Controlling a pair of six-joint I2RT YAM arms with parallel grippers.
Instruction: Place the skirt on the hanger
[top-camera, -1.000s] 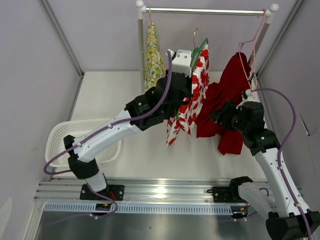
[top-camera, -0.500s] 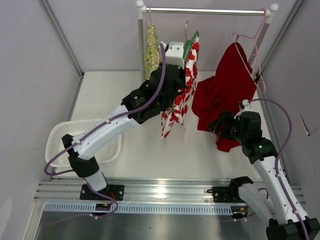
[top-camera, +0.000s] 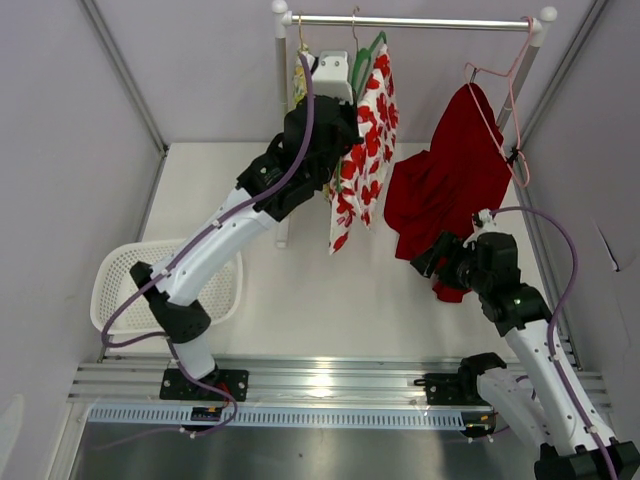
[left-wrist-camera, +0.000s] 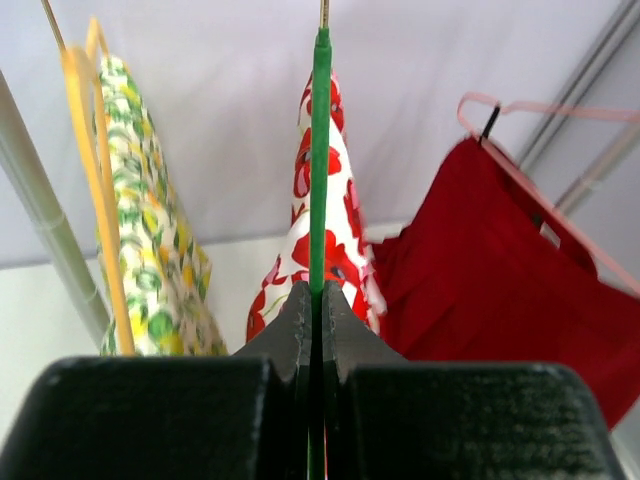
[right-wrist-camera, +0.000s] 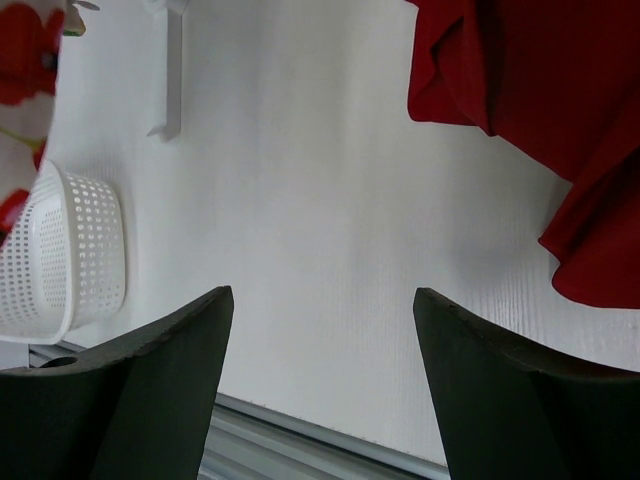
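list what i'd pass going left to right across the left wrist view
rack post → yellow hanger → yellow-green floral garment → green hanger carrying the poppy-print skirt → red garment

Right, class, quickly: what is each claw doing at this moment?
Left claw: closed on the green hanger.
Right claw: open, holding nothing.

Poppy-print skirt (top-camera: 365, 140) hanging on green hanger (left-wrist-camera: 319, 150)
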